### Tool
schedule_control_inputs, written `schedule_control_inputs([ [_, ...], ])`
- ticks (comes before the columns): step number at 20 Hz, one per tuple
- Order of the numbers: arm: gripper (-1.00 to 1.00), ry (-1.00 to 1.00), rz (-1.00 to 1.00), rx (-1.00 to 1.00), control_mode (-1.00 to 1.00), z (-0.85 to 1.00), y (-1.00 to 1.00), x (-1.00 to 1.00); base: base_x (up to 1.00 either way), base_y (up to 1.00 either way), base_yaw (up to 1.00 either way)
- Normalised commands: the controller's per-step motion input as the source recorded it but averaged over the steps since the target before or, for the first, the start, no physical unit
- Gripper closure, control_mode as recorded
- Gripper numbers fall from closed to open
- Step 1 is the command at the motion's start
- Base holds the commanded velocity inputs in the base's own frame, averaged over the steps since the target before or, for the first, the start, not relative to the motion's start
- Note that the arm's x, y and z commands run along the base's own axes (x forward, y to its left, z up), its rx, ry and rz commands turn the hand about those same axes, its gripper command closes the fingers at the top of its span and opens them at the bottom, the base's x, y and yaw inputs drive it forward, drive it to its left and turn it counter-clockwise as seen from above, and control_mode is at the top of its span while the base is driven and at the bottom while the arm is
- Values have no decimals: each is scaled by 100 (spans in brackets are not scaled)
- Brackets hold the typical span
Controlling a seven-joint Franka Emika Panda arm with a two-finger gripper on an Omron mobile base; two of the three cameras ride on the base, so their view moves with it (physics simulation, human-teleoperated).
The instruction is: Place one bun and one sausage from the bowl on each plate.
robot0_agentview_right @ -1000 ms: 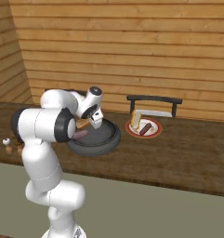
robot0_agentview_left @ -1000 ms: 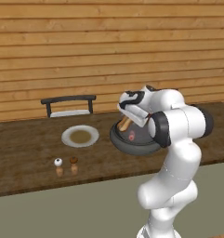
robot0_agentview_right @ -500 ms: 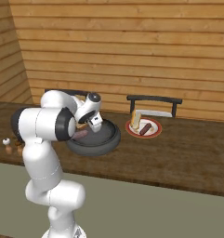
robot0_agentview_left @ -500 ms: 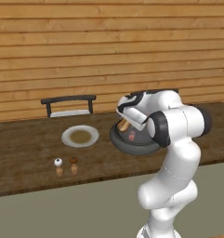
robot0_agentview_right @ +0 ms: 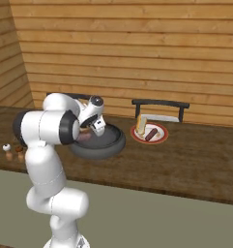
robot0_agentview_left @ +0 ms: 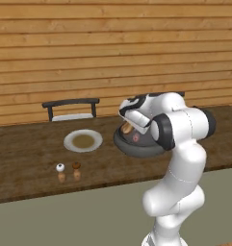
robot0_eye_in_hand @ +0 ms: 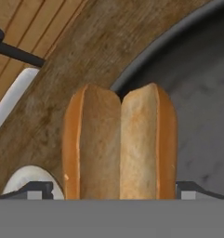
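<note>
We list, on the dark brown wooden counter (robot0_agentview_left: 26, 158): a wide, shallow dark grey bowl (robot0_agentview_left: 136, 144) holding a tan split bun (robot0_agentview_left: 127, 128), partly hidden by the white arm. Left of the bowl, a round white plate with a brownish centre (robot0_agentview_left: 83, 141). Nearer than the plate, two small shakers (robot0_agentview_left: 69, 171). Behind the plate, a black chair back (robot0_agentview_left: 70, 103).

1. Wall (robot0_agentview_left: 88, 48): horizontal wooden planks, warm tone, matt.
2. Counter (robot0_agentview_right: 195, 160): dark brown wood, visible grain, matt.
3. Bowl (robot0_agentview_right: 110, 143): dark grey, smooth, dull sheen.
4. Bun (robot0_eye_in_hand: 119, 144): split bread, tan crust, pale porous crumb.
5. Plate (robot0_agentview_left: 69, 142): white rim, smooth, brownish centre.
</note>
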Motion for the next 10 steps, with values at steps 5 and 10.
schedule_control_inputs([
  [5, -100, 0, 0, 0, -100, 0, 1, 10, 0, 0, 0],
  [10, -100, 0, 0, 0, -100, 0, 0, 0, 0, 0, 0],
])
